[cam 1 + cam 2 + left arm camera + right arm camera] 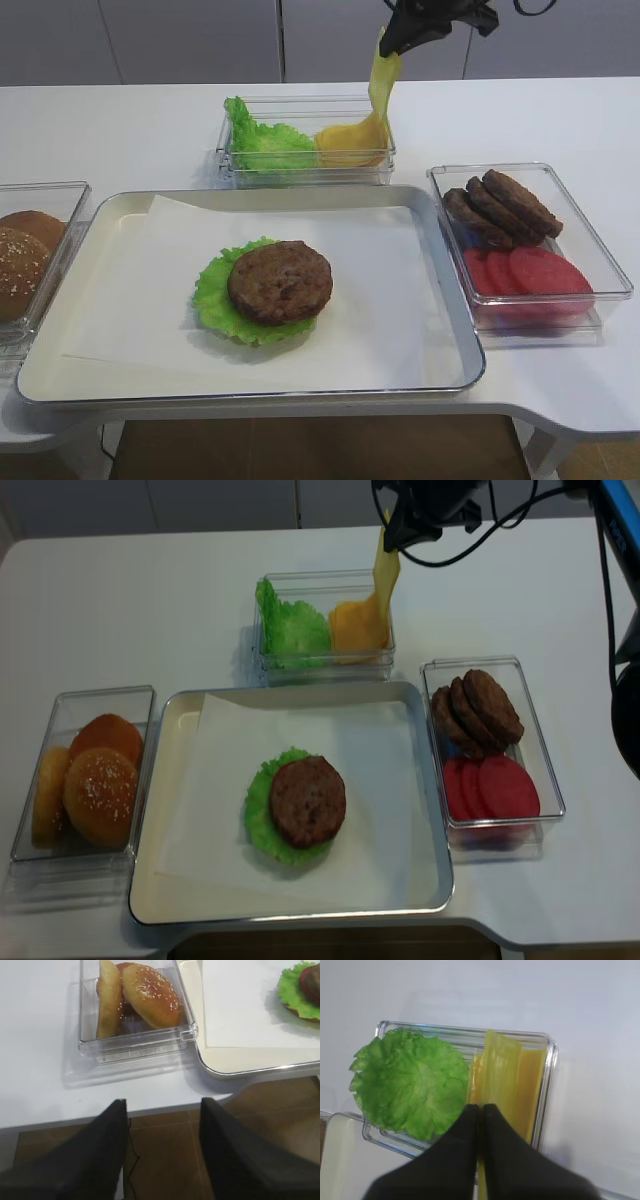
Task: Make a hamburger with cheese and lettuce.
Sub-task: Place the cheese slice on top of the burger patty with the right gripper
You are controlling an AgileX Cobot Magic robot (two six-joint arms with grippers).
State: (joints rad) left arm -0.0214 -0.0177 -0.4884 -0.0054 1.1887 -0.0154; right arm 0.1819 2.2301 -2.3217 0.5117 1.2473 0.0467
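Note:
The hamburger, a brown patty (280, 282) on a ruffled lettuce leaf (213, 300), lies mid-tray on white paper; its edge shows in the left wrist view (300, 987). My right gripper (392, 42) is shut on the top edge of the cheese slice (383, 85), which hangs down over the back tub, its lower end reaching the yellow-orange pile (350, 145). The right wrist view shows the shut gripper (481, 1107) pinching the slice (502, 1067). My left gripper (163, 1102) is open and empty, off the table's front left edge, out of both exterior views.
The back tub (300, 105) also holds spare lettuce (265, 145). A right box (600, 260) holds several bare patties (505, 205) and tomato slices (530, 275). A left box (135, 1045) holds buns (147, 995). The metal tray (455, 300) fills the middle.

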